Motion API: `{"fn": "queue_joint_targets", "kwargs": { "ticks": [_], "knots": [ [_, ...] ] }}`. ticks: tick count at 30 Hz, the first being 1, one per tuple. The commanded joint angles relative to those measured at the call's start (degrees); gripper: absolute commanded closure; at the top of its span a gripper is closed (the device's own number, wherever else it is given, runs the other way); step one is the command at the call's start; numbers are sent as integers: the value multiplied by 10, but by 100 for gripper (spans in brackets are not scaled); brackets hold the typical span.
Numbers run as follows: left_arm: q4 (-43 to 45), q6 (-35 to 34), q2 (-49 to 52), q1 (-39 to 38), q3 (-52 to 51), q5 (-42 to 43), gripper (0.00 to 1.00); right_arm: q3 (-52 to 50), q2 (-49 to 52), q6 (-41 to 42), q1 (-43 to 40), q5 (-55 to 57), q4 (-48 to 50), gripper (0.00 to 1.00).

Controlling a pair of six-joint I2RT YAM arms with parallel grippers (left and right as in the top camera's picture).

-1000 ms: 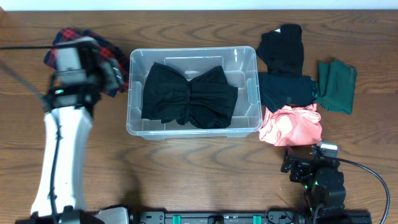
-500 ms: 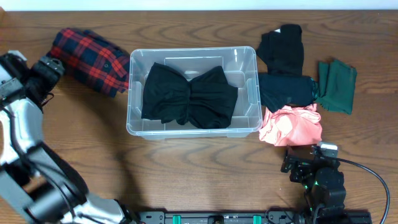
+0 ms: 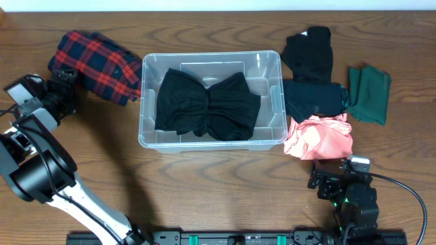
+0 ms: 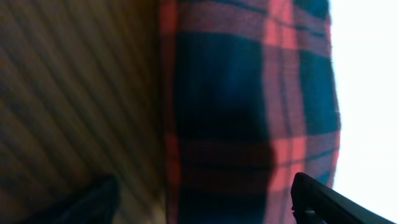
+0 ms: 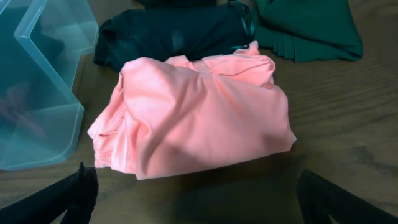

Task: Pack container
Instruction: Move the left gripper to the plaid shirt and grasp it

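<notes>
The clear container [image 3: 204, 56] stands mid-table with a folded black garment [image 3: 208, 105] inside. A red and navy plaid shirt [image 3: 99, 62] lies on the table left of it. My left gripper [image 3: 65, 85] is open and empty at the shirt's left edge. The left wrist view shows the plaid shirt [image 4: 249, 106] close up between the spread fingers [image 4: 202, 190]. My right gripper [image 3: 332, 178] is open and empty, just in front of a pink garment [image 3: 319, 136]. The right wrist view shows the pink garment [image 5: 193, 112], the open fingers [image 5: 196, 193] and a container corner [image 5: 37, 93].
Two black garments [image 3: 310, 54] [image 3: 313, 99] and a green one [image 3: 369, 92] lie right of the container, behind the pink one. In the right wrist view a black garment [image 5: 174, 34] and the green one [image 5: 311, 28] lie beyond the pink garment.
My left arm has swung off the plaid shirt out to the left, and the gripper now sits low at the shirt's left edge. The shirt is uncovered. The right arm has not moved.
</notes>
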Motion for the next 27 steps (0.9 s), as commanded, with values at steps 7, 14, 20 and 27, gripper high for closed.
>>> {"fn": "queue_joint_targets", "kwargs": {
  "ticks": [7,14,20,27],
  "knots": [
    [65,-68,56,-43,2,1,10,-2,-3,9,-3,2,-1,1],
    [62,-68,67,-88,2,-50,23,-2,-3,9,-3,2,-1,1],
    [58,-68,67,-95,2,-64,73,-2,-3,9,-3,2,-1,1],
    [61,17,63,-74,2,31,94,-2,-3,9,-3,2,-1,1]
  ]
}}
